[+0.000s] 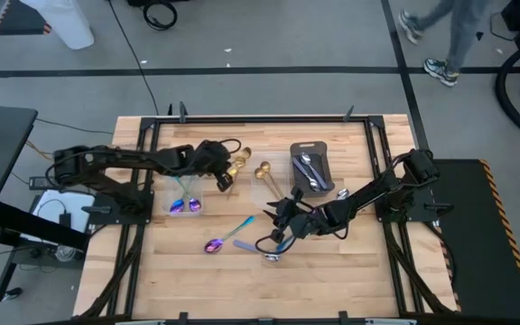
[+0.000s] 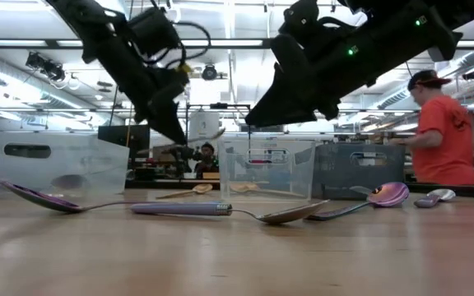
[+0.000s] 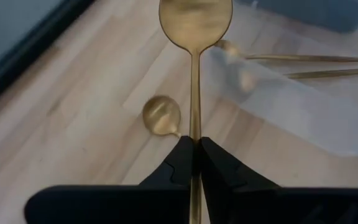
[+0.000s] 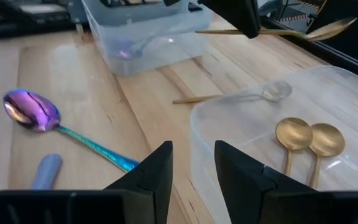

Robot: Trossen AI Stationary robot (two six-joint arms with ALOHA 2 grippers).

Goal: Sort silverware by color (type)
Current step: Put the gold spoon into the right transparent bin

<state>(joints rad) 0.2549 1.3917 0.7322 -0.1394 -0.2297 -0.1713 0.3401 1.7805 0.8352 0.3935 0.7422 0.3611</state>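
Observation:
My left gripper (image 3: 196,155) is shut on a gold spoon (image 3: 196,18) and hovers at the far middle of the table (image 1: 224,173), beside a clear container (image 4: 303,99) that holds two gold spoons (image 4: 309,140). Another gold spoon (image 3: 161,116) lies flat on the wood below it. My right gripper (image 4: 193,162) is open and touches nothing, low over the table's middle (image 1: 284,215). A purple spoon with a teal handle (image 4: 33,111) lies flat on the table beyond it. Silver pieces (image 1: 310,170) lie in the dark tray. My left gripper pinches the gold spoon's thin handle (image 3: 195,127) between its two fingers. The handle runs across the fingers, and the bowl (image 3: 196,18) sticks out to one side of them. The fingers come slanting down from the table's left. The spoon is lifted clear of the table, as the right wrist view shows (image 4: 272,31).
A second clear container (image 1: 185,194) on the left holds purple spoons. The dark grey tray (image 1: 325,149) sits at the far right. More spoons lie near the middle front (image 1: 273,257). Metal frame rails edge the table. A person in an orange shirt (image 2: 443,136) stands beyond it.

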